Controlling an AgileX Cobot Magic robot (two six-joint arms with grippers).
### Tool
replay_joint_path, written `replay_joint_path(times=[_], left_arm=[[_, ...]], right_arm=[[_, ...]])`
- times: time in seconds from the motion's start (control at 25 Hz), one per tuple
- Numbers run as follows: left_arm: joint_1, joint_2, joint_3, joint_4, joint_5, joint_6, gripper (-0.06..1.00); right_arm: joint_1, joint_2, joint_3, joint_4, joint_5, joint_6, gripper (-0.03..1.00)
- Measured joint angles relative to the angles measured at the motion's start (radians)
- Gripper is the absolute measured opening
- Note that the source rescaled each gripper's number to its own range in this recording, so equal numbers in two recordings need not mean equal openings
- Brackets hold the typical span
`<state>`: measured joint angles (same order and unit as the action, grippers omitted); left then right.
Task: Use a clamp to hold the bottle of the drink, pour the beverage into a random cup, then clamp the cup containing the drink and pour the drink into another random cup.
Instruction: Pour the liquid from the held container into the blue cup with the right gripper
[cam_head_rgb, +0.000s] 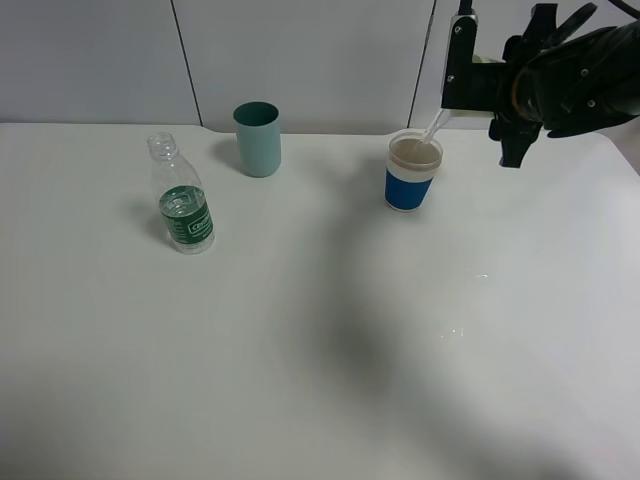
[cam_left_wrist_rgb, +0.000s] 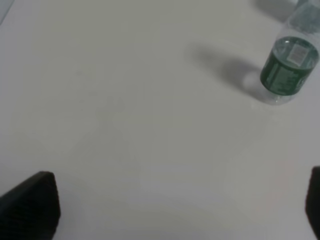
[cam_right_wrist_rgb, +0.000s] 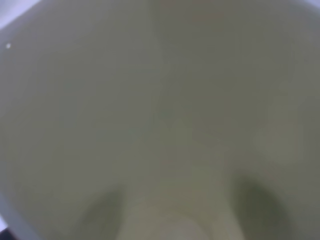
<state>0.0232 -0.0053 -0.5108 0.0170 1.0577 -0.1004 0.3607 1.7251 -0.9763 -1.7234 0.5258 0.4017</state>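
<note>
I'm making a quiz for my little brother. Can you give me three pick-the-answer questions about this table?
1. In the high view, where is the bottle?
A. Left of the teal cup
B. Right of the blue-banded cup
C. Between the two cups

2. How many cups stand on the table?
A. One
B. Two
C. Four

3. How is the bottle?
A. Lying on its side
B. Upside down
C. Standing upright

Answers:
1. A, since it stands nearest the left edge, with both cups to its right.
2. B, since only the teal cup and the blue-banded cup rest on the table.
3. C, since its neck points up and its base sits on the table.
</note>
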Motion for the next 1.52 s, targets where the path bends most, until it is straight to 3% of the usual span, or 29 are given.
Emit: replay_joint_path(times=[0.64,1.04,1.52], left_arm=[[0.000,0.000,0.000,0.000,0.000,0.000,1.00],[0.000,0.000,0.000,0.000,0.000,0.000,1.00],[0.000,0.000,0.000,0.000,-0.001,0.000,1.00]], right_arm=[[0.000,0.000,0.000,0.000,0.020,-0.159,0.01],[0.000,0.000,0.000,0.000,0.021,-0.171,0.01],[0.000,0.000,-0.002,-0.004,0.021,-0.294,0.01]])
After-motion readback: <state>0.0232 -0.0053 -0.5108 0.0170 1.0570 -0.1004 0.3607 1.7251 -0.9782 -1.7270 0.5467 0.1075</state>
